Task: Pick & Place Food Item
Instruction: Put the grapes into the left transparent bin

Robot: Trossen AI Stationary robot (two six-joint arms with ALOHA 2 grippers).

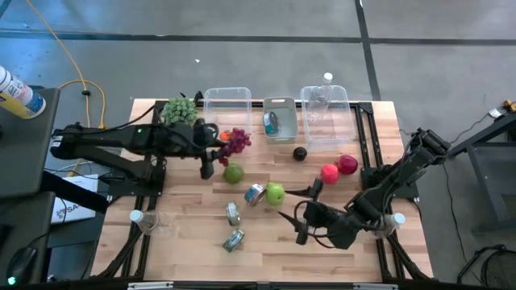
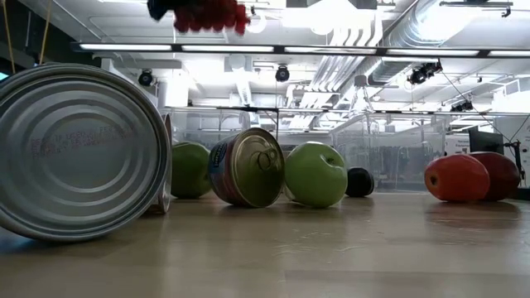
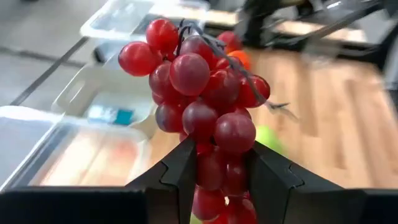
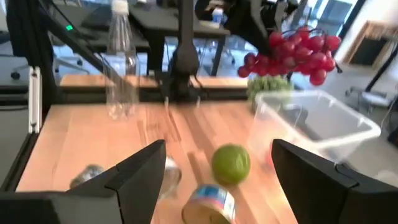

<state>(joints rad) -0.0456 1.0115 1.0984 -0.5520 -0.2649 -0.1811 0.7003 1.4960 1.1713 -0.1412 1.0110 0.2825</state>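
Left wrist view: glossy round red grapes (image 3: 205, 106).

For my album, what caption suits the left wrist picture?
Left gripper shut on a bunch of red grapes, lifted above the wooden table and clear bins.

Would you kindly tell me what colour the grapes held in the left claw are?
Dark red grapes, gripped by the left claw; best seen in the left wrist view.

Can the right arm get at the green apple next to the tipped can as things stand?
Probably yes. The right gripper is open and empty, the green apple lies just ahead with bare table between them. The tipped can touches its far side, which may crowd one finger.
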